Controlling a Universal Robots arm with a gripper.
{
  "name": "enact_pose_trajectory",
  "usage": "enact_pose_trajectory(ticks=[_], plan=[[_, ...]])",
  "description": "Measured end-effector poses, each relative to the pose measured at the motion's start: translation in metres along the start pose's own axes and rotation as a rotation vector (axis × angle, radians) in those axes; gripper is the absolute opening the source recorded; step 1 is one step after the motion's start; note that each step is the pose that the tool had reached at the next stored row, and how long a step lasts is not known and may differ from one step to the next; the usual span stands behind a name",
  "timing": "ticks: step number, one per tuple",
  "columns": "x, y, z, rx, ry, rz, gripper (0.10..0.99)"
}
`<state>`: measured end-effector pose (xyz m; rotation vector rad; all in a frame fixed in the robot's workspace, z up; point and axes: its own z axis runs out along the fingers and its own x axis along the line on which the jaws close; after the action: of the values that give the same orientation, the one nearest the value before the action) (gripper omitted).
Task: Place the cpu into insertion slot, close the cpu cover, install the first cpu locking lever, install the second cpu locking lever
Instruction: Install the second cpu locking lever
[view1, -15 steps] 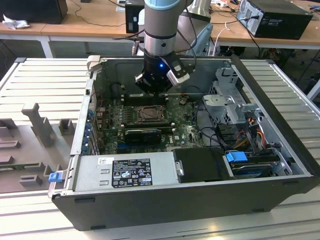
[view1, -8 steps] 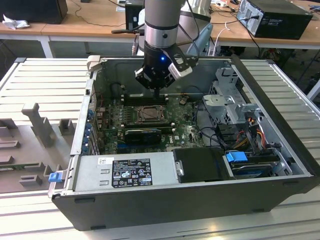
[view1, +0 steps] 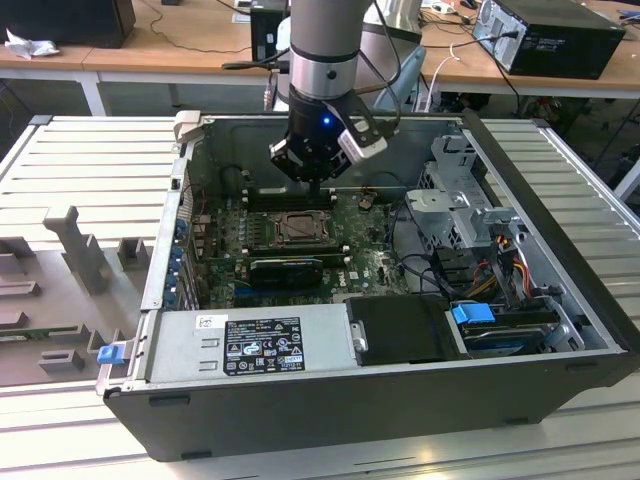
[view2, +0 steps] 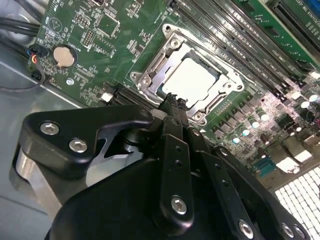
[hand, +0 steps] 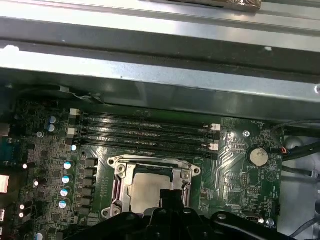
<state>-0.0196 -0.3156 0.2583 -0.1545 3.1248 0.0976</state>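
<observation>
The cpu (view2: 191, 79) shows its pale face inside the insertion slot (view1: 300, 229) on the green motherboard. The cpu cover (view2: 156, 64), a metal frame, lies flat around the chip, which shows through its window in both wrist views. The cpu (hand: 146, 191) and the cpu cover (hand: 120, 176) also appear in the first wrist view. My gripper (view2: 173, 103) is shut with nothing between its fingers, and its tip hovers at the socket's edge. In the exterior view the gripper (view1: 318, 186) hangs just above the socket's far side. I cannot tell how the locking levers stand.
Long black memory slots (hand: 145, 132) run beside the socket, under the case's back wall. A coin battery (view2: 65, 56) sits on the board. A black graphics card (view1: 287, 270), the power supply (view1: 250, 345), a drive cage (view1: 460, 200) and loose cables crowd the case.
</observation>
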Motion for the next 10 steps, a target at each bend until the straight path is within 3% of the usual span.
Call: enact_pose_trajectory(ticks=[3, 10], plan=[[0.0001, -0.0012, -0.0024, 0.0, -0.0001, 0.0, 0.106], [0.0014, -0.0141, -0.0029, 0.0, 0.0, 0.0, 0.106]])
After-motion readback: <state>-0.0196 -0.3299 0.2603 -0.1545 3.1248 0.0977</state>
